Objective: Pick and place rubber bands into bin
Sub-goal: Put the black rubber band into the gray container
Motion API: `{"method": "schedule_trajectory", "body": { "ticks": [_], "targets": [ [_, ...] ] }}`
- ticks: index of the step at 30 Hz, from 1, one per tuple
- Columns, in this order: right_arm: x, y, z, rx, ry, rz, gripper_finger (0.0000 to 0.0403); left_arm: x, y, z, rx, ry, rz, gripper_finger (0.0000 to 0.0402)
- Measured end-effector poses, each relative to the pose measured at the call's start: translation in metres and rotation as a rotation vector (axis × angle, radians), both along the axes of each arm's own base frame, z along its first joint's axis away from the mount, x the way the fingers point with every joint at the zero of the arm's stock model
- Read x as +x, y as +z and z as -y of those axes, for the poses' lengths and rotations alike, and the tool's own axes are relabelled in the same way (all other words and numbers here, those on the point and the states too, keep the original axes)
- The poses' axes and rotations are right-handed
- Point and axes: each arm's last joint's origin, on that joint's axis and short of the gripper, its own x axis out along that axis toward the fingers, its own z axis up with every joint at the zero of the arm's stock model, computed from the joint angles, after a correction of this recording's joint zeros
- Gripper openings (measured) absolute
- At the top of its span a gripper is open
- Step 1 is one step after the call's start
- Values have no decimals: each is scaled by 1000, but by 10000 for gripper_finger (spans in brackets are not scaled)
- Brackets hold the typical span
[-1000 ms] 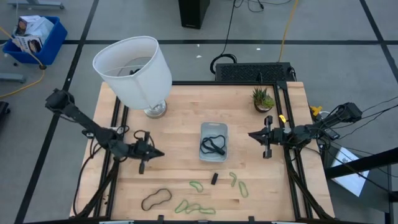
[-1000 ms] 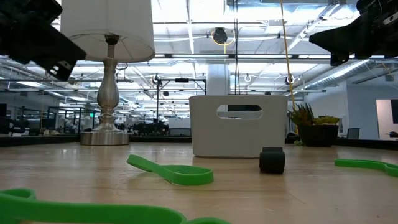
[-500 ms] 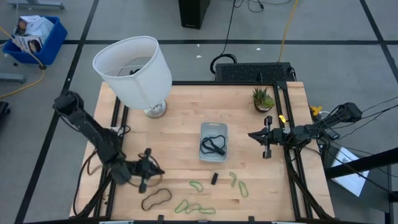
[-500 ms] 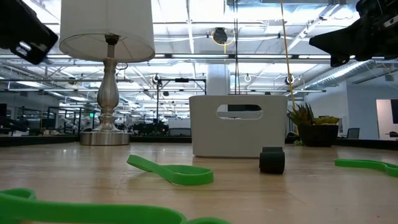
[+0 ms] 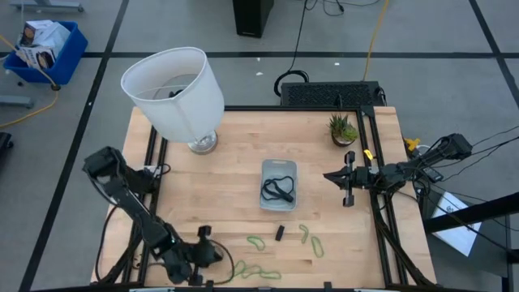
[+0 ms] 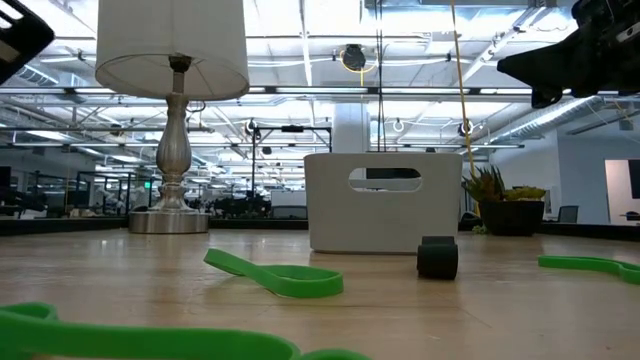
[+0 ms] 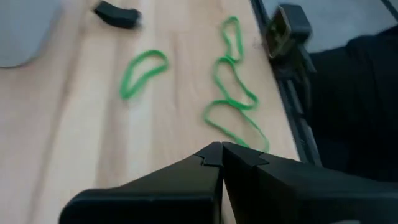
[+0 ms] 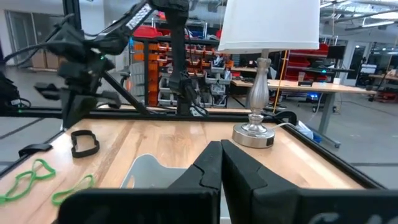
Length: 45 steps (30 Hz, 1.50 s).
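My left gripper (image 5: 208, 255) hangs shut over the table's near left part, tilted down, with nothing between its fingers (image 7: 221, 149). Just ahead of it lies a chain of light green rubber bands (image 7: 231, 99) (image 5: 253, 271) flat on the wood. More green bands (image 5: 257, 241) (image 5: 310, 239) lie farther right. A black band is mostly hidden under the left gripper in the high view. The pale bin (image 5: 278, 184) stands mid-table with a black band (image 5: 277, 190) inside. My right gripper (image 5: 349, 187) waits shut, level, to the bin's right.
A small black block (image 5: 279, 233) lies between the green bands. A white-shaded lamp (image 5: 174, 93) stands at the far left and a potted plant (image 5: 343, 128) at the far right. Bare wood lies between the lamp and the near bands.
My left gripper has swung from the table's left middle toward the near edge, tipping its fingers downward, and now stands over the black band's place. It has stayed shut. The bands and the bin lie as before.
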Motion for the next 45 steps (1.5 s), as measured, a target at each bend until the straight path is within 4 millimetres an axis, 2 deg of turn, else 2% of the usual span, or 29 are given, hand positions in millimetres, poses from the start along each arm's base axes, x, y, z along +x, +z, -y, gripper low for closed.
{"method": "schedule_trajectory", "body": {
  "ticks": [3, 6, 13, 16, 19, 22, 28, 35, 40, 45],
  "targets": [
    [0, 0, 0, 21, 2, 2, 0, 2, -8, 10, 0, -39, -38, 24],
    [0, 0, 0, 22, 2, 2, 0, 1, -14, 13, 20, -56, -67, 54],
    [0, 0, 0, 21, 2, 3, 0, -3, -23, -1, 161, 11, -149, 163],
    [0, 0, 0, 19, 1, 2, 0, -5, -27, -8, 166, 55, -226, 206],
    [0, 0, 0, 15, 1, 2, 0, -4, -32, -12, 131, 84, -305, 234],
    [0, 0, 0, 15, 1, 2, 0, -5, -33, -14, 137, 102, -330, 244],
    [0, 0, 0, 18, 1, 2, 0, -8, -36, -19, 158, 128, -358, 228],
    [0, 0, 0, 20, 2, 2, 0, -14, -47, -27, 110, 179, -396, 170],
    [0, 0, 0, 19, 1, 2, 0, -14, -51, -29, 110, 145, -383, 112],
    [0, 0, 0, 21, 2, 2, 0, -11, -48, -25, 153, 32, -336, 18]
  ]
}}
